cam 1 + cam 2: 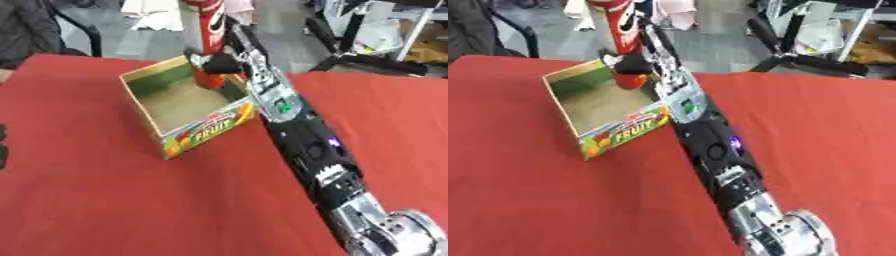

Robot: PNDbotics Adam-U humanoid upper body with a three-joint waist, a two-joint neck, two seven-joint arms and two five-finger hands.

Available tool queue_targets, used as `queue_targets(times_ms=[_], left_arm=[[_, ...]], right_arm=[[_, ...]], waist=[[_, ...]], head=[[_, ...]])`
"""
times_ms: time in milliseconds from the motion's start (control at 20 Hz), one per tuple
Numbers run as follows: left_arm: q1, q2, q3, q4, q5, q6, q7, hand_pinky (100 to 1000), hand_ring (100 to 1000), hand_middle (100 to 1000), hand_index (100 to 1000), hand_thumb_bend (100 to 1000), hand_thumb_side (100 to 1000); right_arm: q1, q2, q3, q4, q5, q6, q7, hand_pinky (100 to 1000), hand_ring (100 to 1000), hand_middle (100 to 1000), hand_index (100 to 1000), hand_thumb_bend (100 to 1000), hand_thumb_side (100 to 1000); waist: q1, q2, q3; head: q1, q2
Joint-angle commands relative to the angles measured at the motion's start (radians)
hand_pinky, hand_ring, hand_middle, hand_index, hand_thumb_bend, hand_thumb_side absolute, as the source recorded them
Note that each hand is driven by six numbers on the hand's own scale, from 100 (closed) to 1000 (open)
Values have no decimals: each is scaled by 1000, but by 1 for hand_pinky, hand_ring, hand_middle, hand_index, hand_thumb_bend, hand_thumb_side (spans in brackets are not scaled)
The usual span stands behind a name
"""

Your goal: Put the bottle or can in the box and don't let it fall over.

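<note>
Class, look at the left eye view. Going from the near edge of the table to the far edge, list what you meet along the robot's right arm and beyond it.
Silver joint of the right arm → black forearm → fruit box → right hand curled round the red can, which it holds upright above the box's far corner.

I see a table covered in red cloth point(96, 200), filling the lower part of my view from edge to edge. Directly on it stands an open cardboard box point(178, 107), its printed "FRUIT" side facing me, set askew toward the far side.
</note>
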Motion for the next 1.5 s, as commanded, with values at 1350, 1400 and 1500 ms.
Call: queue_targets(times_ms=[1350, 1400, 1500], left_arm=[[37, 27, 31, -19, -9, 13, 25, 904, 837, 784, 893, 483, 793], [38, 28, 32, -19, -10, 13, 26, 904, 837, 784, 893, 483, 793], [41, 31, 34, -19, -11, 14, 27, 904, 837, 784, 893, 482, 794]], right_arm=[[299, -304, 0, -390, -84, -86, 138, 982, 896, 924, 1000, 360, 332], [347, -323, -9, -436, -85, -98, 172, 982, 898, 925, 1000, 364, 327], [440, -349, -41, -517, -58, -119, 219, 980, 904, 928, 1000, 392, 307]], waist=[[1, -49, -155], [-1, -49, -167], [-3, -49, -188]], head=[[107, 11], [115, 13], [129, 15]])
